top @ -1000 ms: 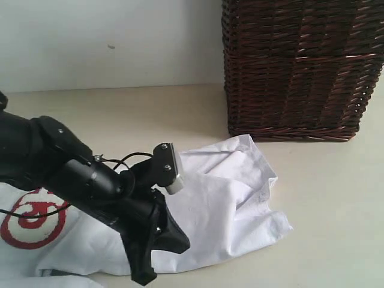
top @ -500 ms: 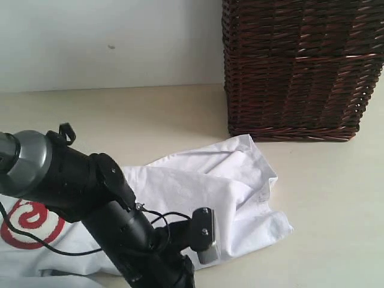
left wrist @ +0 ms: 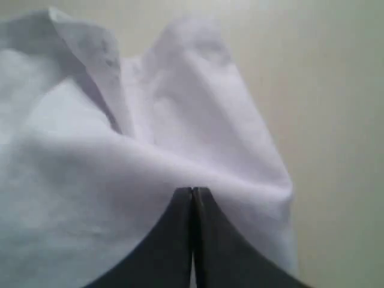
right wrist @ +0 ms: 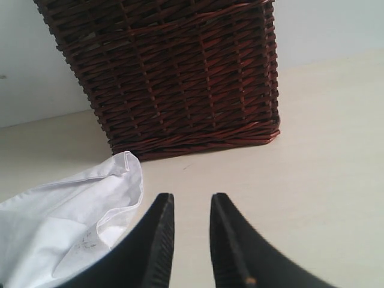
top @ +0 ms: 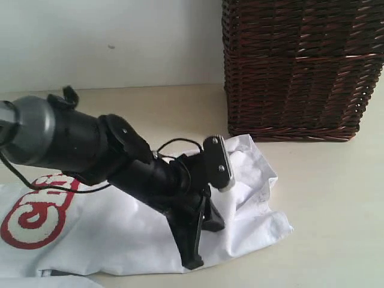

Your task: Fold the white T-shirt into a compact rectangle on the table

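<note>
Cream table (top: 324, 180), wicker basket (top: 300, 66) by pale wall (top: 120, 42), left gripper (left wrist: 192, 192) shut and empty over white T-shirt (left wrist: 180, 120), right gripper (right wrist: 189, 240) slightly apart

Light soft, even, moderately bright in all views; source not identifiable. Dim shadows lie on the shirt (top: 120, 234) under the arm (top: 90, 150) and along the basket (top: 300, 72) foot. Left wrist view blurred throughout, shirt whites washed out. Right wrist view sharp on basket; right gripper (right wrist: 191, 197) soft-edged.
</note>
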`<action>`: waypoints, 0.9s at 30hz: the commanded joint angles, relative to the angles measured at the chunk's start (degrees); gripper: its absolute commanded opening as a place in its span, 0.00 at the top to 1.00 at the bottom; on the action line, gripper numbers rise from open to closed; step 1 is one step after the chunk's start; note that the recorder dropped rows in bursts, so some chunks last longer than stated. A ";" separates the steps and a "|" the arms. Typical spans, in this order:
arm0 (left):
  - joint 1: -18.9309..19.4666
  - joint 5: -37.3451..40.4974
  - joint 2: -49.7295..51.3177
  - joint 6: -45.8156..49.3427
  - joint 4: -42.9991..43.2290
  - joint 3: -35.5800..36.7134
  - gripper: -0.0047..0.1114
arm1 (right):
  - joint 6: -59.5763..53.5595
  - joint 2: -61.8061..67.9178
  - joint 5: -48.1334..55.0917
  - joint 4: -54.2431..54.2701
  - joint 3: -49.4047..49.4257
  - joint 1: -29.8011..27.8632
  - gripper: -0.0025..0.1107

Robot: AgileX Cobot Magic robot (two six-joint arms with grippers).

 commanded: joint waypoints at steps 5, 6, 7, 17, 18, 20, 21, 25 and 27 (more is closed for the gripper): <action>-2.45 16.33 2.95 -9.92 5.42 -1.41 0.96 | -0.03 0.13 -0.06 0.08 0.28 0.04 0.77; -3.05 17.93 2.95 -11.26 5.23 -1.41 0.96 | -0.03 0.13 -0.06 0.08 0.28 0.04 0.77; -3.73 19.14 2.95 -12.51 4.81 -1.41 0.96 | -0.03 0.13 -0.06 0.08 0.28 0.04 0.77; -3.10 7.15 -4.34 -12.94 0.75 -3.12 0.96 | -0.03 0.13 -0.06 0.08 0.28 0.04 0.77; -2.29 3.53 -4.34 -11.80 1.28 -3.38 0.96 | -0.03 0.13 -0.06 0.08 0.28 0.04 0.77; -0.41 -0.89 -2.38 -10.68 2.62 -3.61 0.96 | -0.03 0.13 -0.06 0.08 0.28 0.04 0.77; 0.39 -1.34 -0.94 -10.53 3.51 -3.61 0.96 | -0.03 0.13 -0.06 0.08 0.28 0.04 0.77; 1.36 0.33 2.74 -12.61 8.74 -3.61 0.96 | -0.03 0.13 -0.06 0.08 0.28 0.04 0.77; 1.36 2.77 2.84 -14.60 11.33 -3.61 0.96 | -0.03 0.13 -0.06 0.08 0.28 0.04 0.77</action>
